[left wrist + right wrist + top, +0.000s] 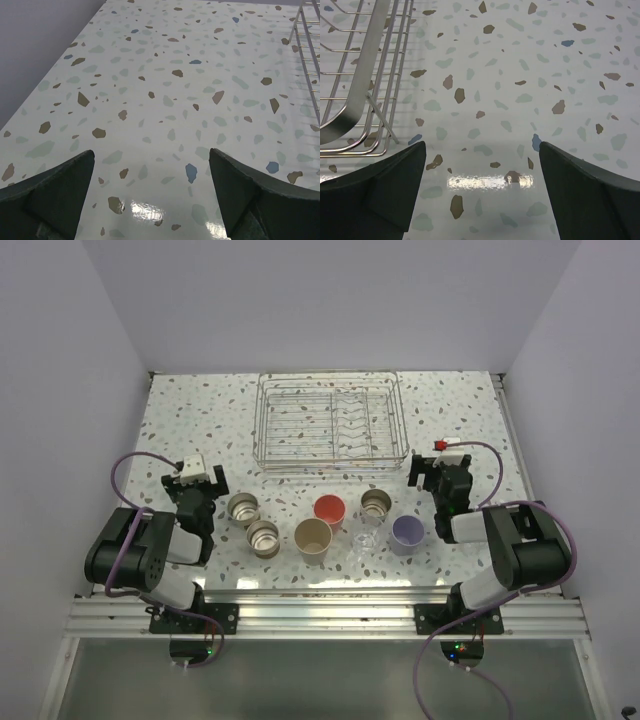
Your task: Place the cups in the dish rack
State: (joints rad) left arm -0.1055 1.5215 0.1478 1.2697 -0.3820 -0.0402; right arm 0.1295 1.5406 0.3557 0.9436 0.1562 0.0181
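The dish rack, a silver wire basket, stands empty at the back middle of the table. Several cups stand upright in a cluster in front of it: three metal cups, a tan cup, a red cup, a clear cup and a lavender cup. My left gripper is left of the cluster, open over bare table. My right gripper is right of the cluster, open, with nothing between its fingers. No cup shows in either wrist view.
The rack's left side shows at the upper right of the left wrist view. Its near right corner fills the left of the right wrist view. White walls close the table on three sides. The speckled tabletop lies bare beside the rack.
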